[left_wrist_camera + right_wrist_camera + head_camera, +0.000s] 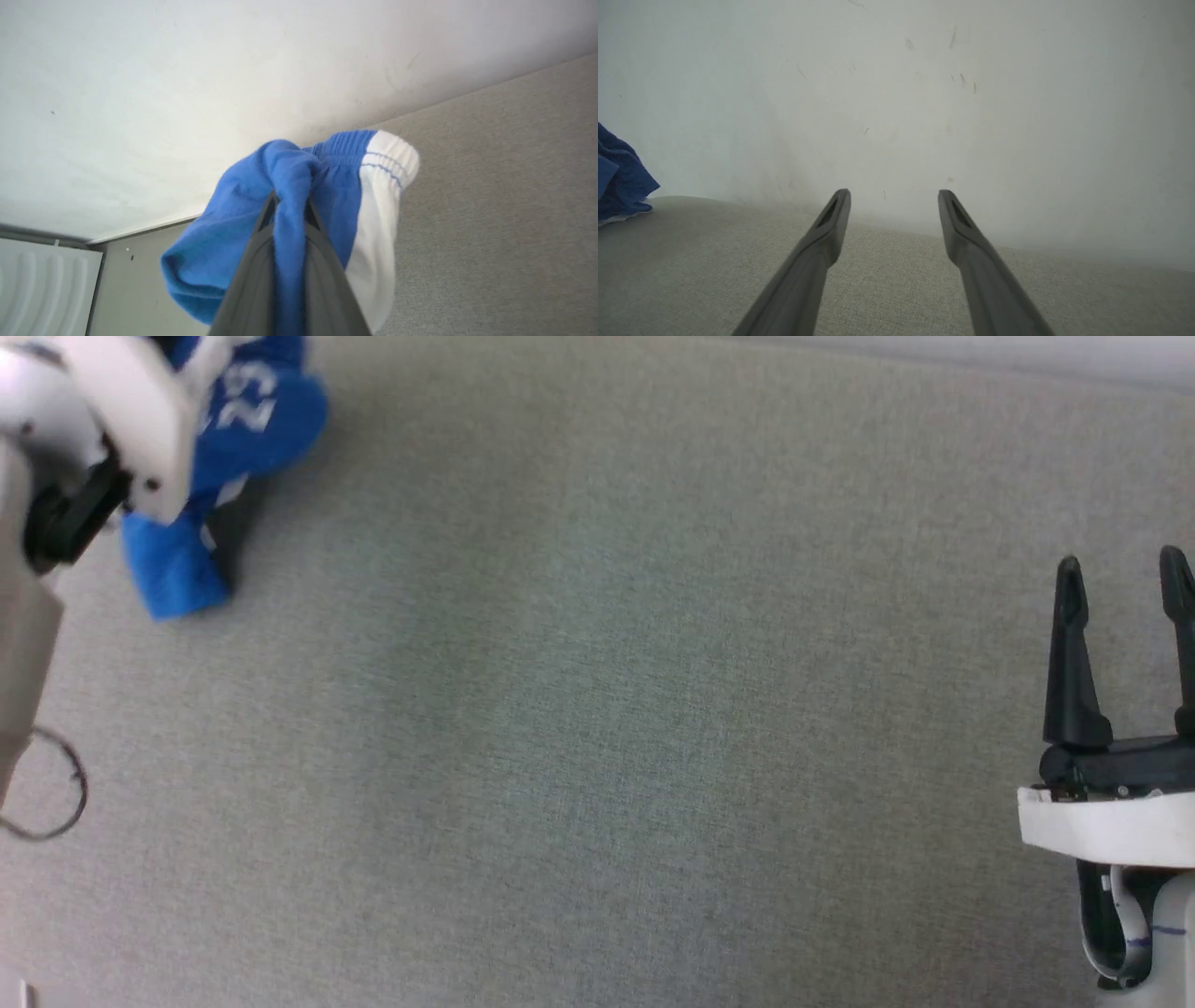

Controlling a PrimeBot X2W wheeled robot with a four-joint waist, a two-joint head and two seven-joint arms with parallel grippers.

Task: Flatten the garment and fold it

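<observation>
Pinching one garment (219, 242): left claw (289, 199)

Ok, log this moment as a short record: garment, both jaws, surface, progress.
garment: blue shorts with a white stripe, bunched up at the far left of the grey fabric surface
left jaws: shut on a fold of the shorts
right jaws: open, holding nothing, above the surface at the right
backdrop: white wall
progress: not flattened, not folded
</observation>
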